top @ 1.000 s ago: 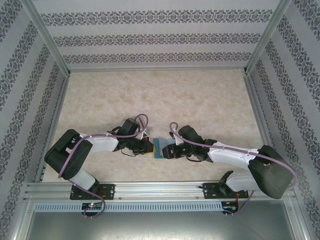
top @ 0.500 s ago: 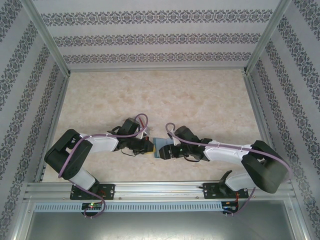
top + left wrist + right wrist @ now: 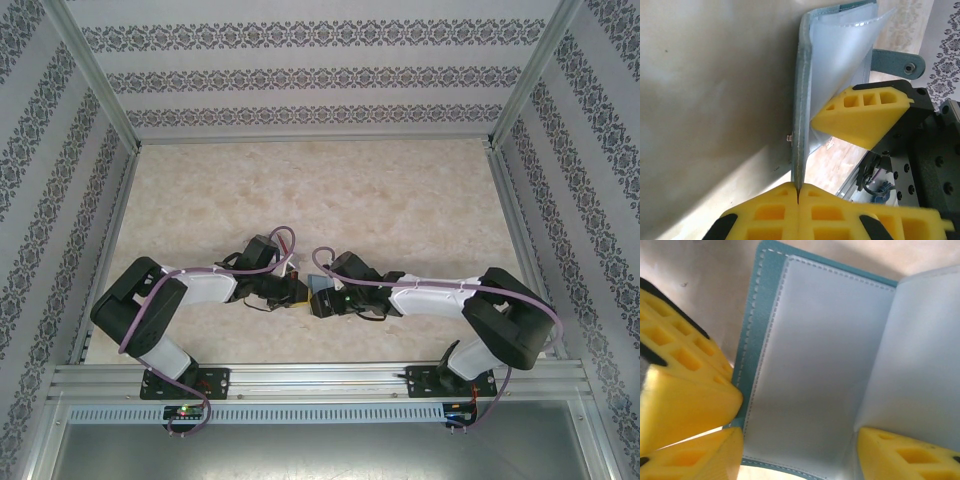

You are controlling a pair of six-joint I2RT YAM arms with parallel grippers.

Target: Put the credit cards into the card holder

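Note:
The card holder (image 3: 321, 288), a teal wallet with a pale inside, is held up between my two grippers at the table's near middle. My left gripper (image 3: 798, 187) is shut on the card holder's (image 3: 835, 60) thin teal edge. In the right wrist view the card holder (image 3: 825, 365) stands unfolded, its pale inner panel facing the camera. My right gripper (image 3: 800, 452) is open; one finger sits at the panel's teal edge and the other is tucked into the fold. That tucked-in fingertip (image 3: 860, 115) presses against a translucent flap. The credit cards lie partly hidden behind my left gripper.
The snap tab (image 3: 897, 62) sticks out past the wallet's far side. The left gripper's yellow fingers (image 3: 685, 390) crowd the wallet's left edge. Metal frame rails (image 3: 300, 380) run along the near edge, and patterned walls close in the other sides.
The right arm has slid left, bringing its gripper closer against the left gripper and over the card holder. The left arm has stayed put, still shut on the wallet's edge.

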